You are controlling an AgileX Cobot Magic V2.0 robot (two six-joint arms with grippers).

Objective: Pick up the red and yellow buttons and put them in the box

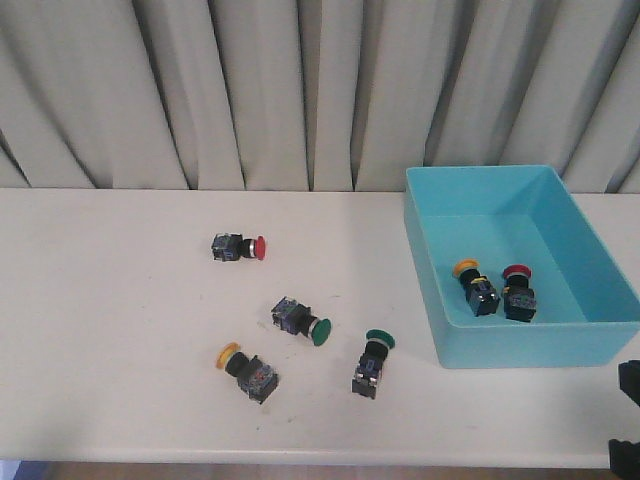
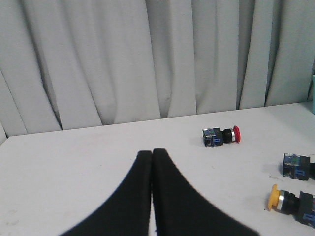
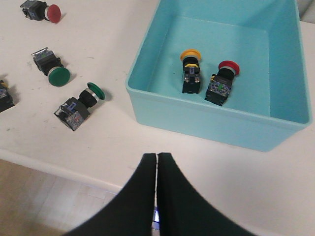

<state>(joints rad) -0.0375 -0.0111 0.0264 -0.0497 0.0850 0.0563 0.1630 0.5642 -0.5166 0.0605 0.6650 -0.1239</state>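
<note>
A red button lies on the white table at mid left; it also shows in the left wrist view and the right wrist view. A yellow button lies near the front, also in the left wrist view. The turquoise box at the right holds a yellow button and a red button, also seen in the right wrist view as the box, yellow and red. My left gripper is shut and empty. My right gripper is shut and empty near the table's front edge.
Two green-capped switches lie on the table, one in the middle and one close to the box's front left corner. Grey curtains hang behind the table. Part of my right arm shows at the front right corner.
</note>
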